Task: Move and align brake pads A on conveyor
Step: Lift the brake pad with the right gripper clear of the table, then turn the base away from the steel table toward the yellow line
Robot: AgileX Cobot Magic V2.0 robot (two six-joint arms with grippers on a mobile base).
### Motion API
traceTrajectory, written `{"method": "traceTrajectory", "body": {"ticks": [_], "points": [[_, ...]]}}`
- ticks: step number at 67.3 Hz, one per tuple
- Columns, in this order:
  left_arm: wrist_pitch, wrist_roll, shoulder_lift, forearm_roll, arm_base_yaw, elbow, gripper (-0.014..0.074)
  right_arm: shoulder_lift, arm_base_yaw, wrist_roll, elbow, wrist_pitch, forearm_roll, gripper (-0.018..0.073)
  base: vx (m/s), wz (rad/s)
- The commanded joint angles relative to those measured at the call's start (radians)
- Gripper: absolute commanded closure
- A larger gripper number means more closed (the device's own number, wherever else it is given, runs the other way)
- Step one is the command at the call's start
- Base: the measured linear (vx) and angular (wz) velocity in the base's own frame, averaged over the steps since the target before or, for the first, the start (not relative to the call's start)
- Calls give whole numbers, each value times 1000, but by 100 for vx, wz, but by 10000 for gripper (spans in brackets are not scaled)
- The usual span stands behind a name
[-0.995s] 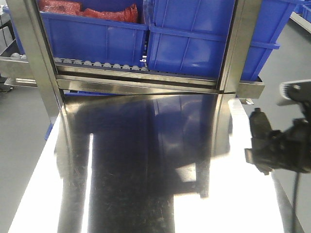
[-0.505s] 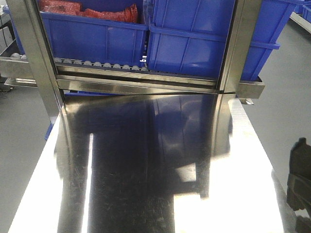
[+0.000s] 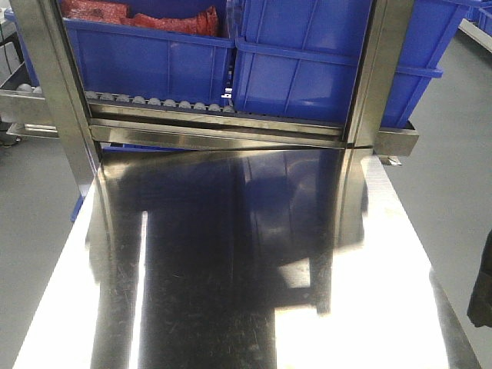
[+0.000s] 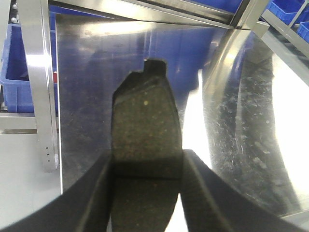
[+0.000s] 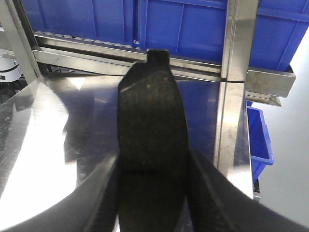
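My left gripper [image 4: 147, 162] is shut and empty above the shiny steel table [image 4: 96, 87]. The tip of its closed fingers points away from the camera. My right gripper [image 5: 153, 162] is shut and empty too, over the table's right part near a steel upright [image 5: 236, 38]. In the front view only a dark sliver of my right arm [image 3: 484, 288] shows at the right edge. The conveyor is out of view.
The steel table [image 3: 231, 292] fills the front view. Behind it a roller rack [image 3: 154, 104] carries two blue bins [image 3: 154, 54] [image 3: 323, 61] between steel uprights [image 3: 54, 84]. Another blue bin [image 5: 260, 140] sits low beyond the table's right edge, beside grey floor [image 3: 453, 177].
In the front view my right arm has drawn back down and to the right, from well inside the frame to a dark sliver at the edge.
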Motion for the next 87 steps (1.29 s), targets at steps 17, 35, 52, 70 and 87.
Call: {"method": "traceTrajectory", "body": {"ticks": [17,35,52,70,87], "points": [[-84,-5,10,19,-3,-26,603,5,-4,-3,-32,-103,-21,566,0,0],[-84,-5,10,20,-3,-26,603,5,-4,-3,-32,-103,-21,566,-4,19],[-84,-5,10,20,-3,-26,603,5,-4,-3,-32,-103,-21,566,-13,61],[-83,-5,9,20,-3,-26,603,5,-4,-3,-32,-101,-21,566,-19,76],[-83,-5,9,20,-3,-26,603,5,-4,-3,-32,-101,-21,566,-20,77]]}}
